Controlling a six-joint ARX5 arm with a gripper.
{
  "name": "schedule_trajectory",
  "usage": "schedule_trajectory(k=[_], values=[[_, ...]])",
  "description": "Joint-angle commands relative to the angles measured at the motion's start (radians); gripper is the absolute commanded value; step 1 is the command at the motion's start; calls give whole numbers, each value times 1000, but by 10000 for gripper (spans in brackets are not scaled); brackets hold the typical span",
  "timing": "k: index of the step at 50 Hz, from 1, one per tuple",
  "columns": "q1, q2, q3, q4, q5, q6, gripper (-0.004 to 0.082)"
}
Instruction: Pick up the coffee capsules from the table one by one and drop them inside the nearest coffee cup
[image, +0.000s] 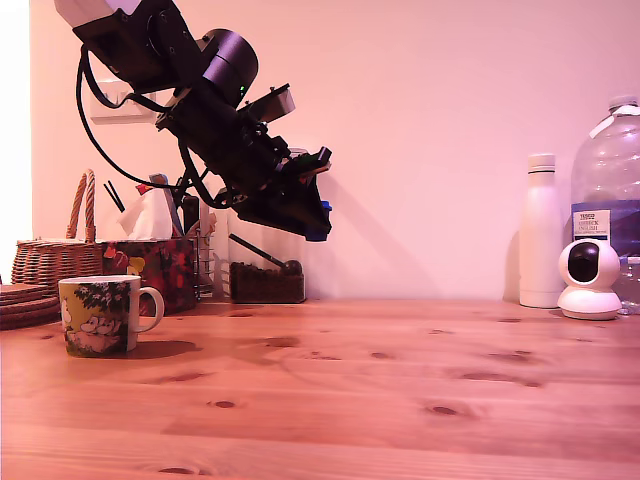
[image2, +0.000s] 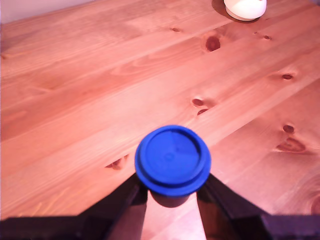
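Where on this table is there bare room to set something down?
The table is bare across the front and middle, from the coffee cup to the white camera. It is crowded along the wall: basket, red box, and bottles.

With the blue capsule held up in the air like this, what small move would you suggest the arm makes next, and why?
Probably carry it toward the exterior view's left. The gripper is shut on the blue capsule high above bare table, while the coffee cup stands well off to the exterior view's left, so a release here would miss it.
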Motion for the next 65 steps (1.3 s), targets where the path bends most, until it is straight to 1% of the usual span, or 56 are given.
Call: schedule_trajectory(k=[1, 16, 18, 22, 26, 29, 31, 39, 48, 58, 65], values=[[3, -27, -16, -42, -6, -11, 200], [3, -27, -16, -75, -5, -8, 200], [3, -29, -16, -83, -5, 7, 200], [3, -32, -16, -110, -6, 20, 200], [3, -43, -16, -138, -6, 42, 200], [4, -57, -16, -152, -6, 46, 200], [4, -68, -16, -164, -6, 59, 200], [13, -105, -16, -216, -7, 85, 200], [31, -129, -17, -263, -24, 92, 200], [45, -160, -18, -284, -63, 101, 200], [57, -174, -19, -295, -71, 113, 200]])
